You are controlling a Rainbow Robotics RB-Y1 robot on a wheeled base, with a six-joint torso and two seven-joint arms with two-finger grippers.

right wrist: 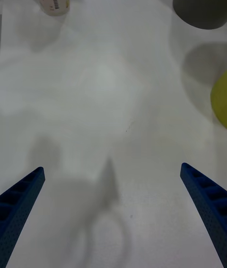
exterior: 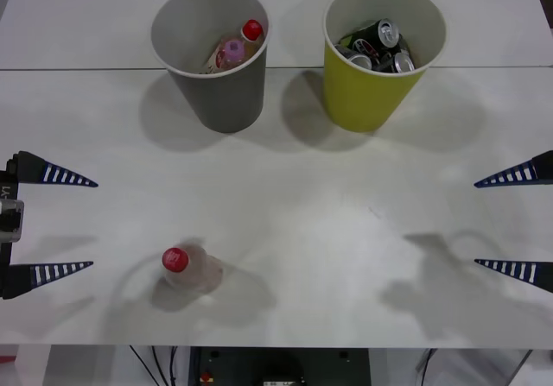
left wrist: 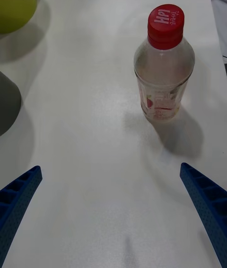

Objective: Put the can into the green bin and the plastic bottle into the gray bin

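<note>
Standing at the far side of the white worktop [exterior: 285, 213], the gray bin [exterior: 210, 53] and the green bin [exterior: 383, 53] are seen side by side, apart, gray on the robot's left. Inside the gray bin a pink-topped bottle [exterior: 230, 53] and a red-capped bottle [exterior: 251, 30] are noted. Several cans [exterior: 380, 45] are noted in the green bin. The plastic bottle [exterior: 188, 268] is recorded upright on the near left part of the worktop, long axis vertical, red cap [left wrist: 165, 22] upward, well apart from both bins. The left gripper [exterior: 50, 224] is held spread wide at the left edge, nothing between its fingers; the right gripper [exterior: 514, 222] likewise at the right edge.
</note>
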